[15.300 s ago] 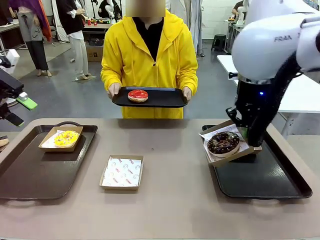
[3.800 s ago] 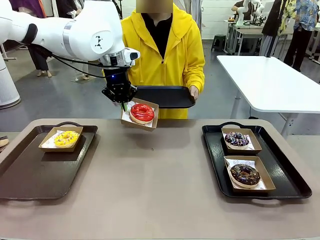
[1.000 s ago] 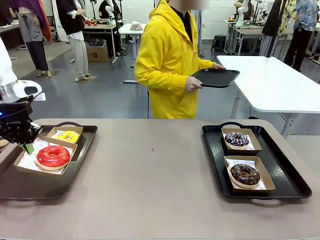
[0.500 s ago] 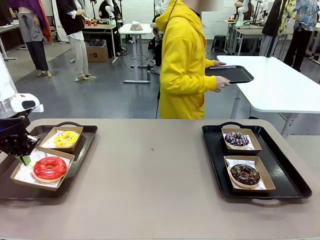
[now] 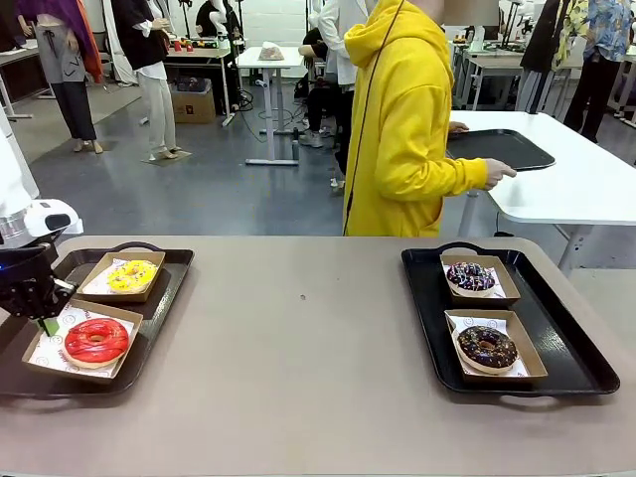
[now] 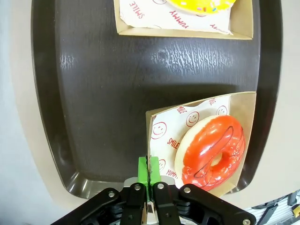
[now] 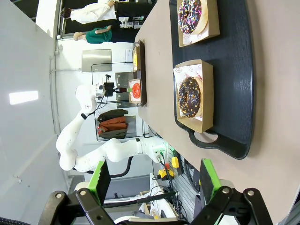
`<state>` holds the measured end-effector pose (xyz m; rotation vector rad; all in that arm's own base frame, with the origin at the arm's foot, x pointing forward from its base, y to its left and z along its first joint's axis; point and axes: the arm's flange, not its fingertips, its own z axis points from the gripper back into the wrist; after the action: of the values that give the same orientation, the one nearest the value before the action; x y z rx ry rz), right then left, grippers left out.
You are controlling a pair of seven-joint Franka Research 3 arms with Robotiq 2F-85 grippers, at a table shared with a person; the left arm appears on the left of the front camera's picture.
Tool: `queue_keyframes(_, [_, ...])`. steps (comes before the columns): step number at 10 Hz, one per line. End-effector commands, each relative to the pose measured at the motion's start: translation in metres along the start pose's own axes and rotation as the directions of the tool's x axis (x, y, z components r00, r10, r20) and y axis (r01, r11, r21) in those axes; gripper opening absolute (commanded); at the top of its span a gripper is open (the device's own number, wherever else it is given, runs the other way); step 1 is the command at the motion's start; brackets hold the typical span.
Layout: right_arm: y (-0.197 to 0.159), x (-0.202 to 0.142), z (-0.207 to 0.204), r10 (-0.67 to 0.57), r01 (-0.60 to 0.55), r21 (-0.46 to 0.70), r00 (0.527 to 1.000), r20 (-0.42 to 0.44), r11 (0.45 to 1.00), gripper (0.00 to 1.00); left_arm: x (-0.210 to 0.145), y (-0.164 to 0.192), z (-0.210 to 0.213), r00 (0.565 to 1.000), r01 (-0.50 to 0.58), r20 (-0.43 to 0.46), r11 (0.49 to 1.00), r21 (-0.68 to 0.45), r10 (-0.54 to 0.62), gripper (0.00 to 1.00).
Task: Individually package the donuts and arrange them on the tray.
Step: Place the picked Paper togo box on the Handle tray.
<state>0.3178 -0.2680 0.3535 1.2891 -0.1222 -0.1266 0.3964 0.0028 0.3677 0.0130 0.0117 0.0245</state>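
Pinching the thin rim of the shallow brown cardboard box, not the soft, smudge-prone red-glazed ring donut at lower left, seems smartest, since the left gripper is clamped there while the right gripper hangs open.

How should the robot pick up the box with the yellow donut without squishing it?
Probably by pinching the thin upright wall of the cardboard box from above, at an edge away from the yellow donut. The donut fills the middle, so the bare rim is the safest spot; the left hand grips the red donut's box the same way.
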Motion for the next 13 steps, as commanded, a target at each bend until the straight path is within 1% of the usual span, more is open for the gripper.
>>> queue_keyframes(1, [0.001,-0.002,0.001,-0.016,0.016,-0.006,1.000,-0.007,1.000,1.00,0.009,0.004,-0.006,1.000,-0.002,0.016,1.000,0.032,0.001,0.01])
queue_keyframes(2, [0.001,-0.002,0.001,-0.016,0.016,-0.006,1.000,-0.007,1.000,1.00,0.008,0.004,-0.006,1.000,0.008,0.014,1.000,0.022,-0.008,0.61])
queue_keyframes(3, [0.001,-0.002,0.001,-0.016,0.016,-0.006,1.000,-0.007,1.000,1.00,0.007,0.003,-0.003,1.000,0.013,0.021,1.000,0.019,-0.013,0.60])
queue_keyframes(4, [0.001,-0.002,0.001,-0.016,0.016,-0.006,1.000,-0.007,1.000,1.00,0.006,0.003,0.000,1.000,0.016,0.026,1.000,0.015,-0.017,1.00])
queue_keyframes(5, [0.001,-0.002,0.001,-0.016,0.016,-0.006,1.000,-0.007,1.000,1.00,0.004,0.003,0.002,0.999,0.017,0.032,1.000,0.010,-0.017,0.64])
queue_keyframes(6, [0.001,-0.002,0.001,-0.016,0.016,-0.006,1.000,-0.007,1.000,1.00,0.004,0.004,0.004,0.999,0.020,0.036,1.000,0.008,-0.021,1.00])
queue_keyframes(9, [0.001,-0.002,0.001,-0.016,0.016,-0.006,1.000,-0.007,1.000,1.00,0.003,0.004,0.007,0.999,0.033,0.037,0.999,-0.010,-0.032,1.00])
queue_keyframes(10, [0.001,-0.002,0.001,-0.016,0.016,-0.006,1.000,-0.007,1.000,1.00,0.003,0.005,0.009,0.999,0.037,0.036,0.999,-0.029,-0.036,0.71])
queue_keyframes(12, [0.001,-0.002,0.001,-0.016,0.016,-0.006,1.000,-0.007,1.000,1.00,0.004,0.008,0.017,0.998,0.065,0.025,0.993,-0.095,-0.062,0.90])
queue_keyframes(13, [0.001,-0.002,0.001,-0.016,0.016,-0.006,1.000,-0.007,1.000,1.00,0.007,0.012,0.023,0.996,0.093,0.013,0.983,-0.158,-0.092,0.96])
